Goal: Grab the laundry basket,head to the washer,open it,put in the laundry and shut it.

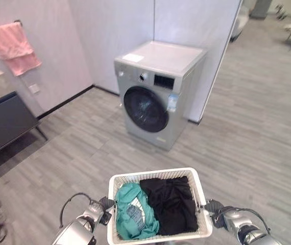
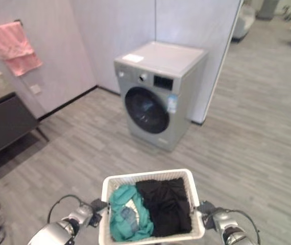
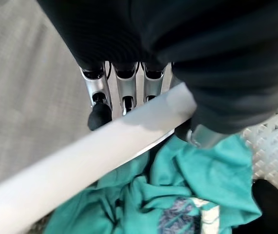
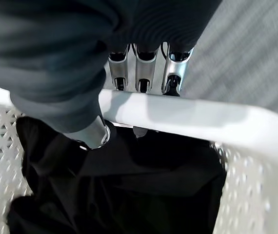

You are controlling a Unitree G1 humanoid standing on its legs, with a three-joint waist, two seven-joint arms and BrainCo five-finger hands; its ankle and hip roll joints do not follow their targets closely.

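Basket [image 1: 202, 204] is up off the floor, carried near the robot, btwn both hands; the washer [image 1: 155, 97] sits well apart, far and slightly left, door [image 1: 145, 108] shut. Left hand [image 3: 124, 92] has its fingers [image 3: 99, 105] curled under the left rim w/ thumb over the inside edge, so it's clamped on the basket; right hand [image 4: 144, 73] does the same on the right rim, fingers [image 4: 174, 80] hooked outside, thumb pressing inside. Laundry inside: teal garment [image 1: 130, 209] on the left half, black garment [image 1: 171, 201] on the right, both below the rim. Risks, as I judge them: grip is on a smooth rounded rim w/ not much finger wrap, so a jolt while walking could let one side slip and tip the load out. Hands pulling apart or squeezing unevenly could flex the thin lattice walls. Also, both hands are busy, so the basket must go down on the floor [image 1: 84, 138] before the door can open; setting it too close would block the door swing.
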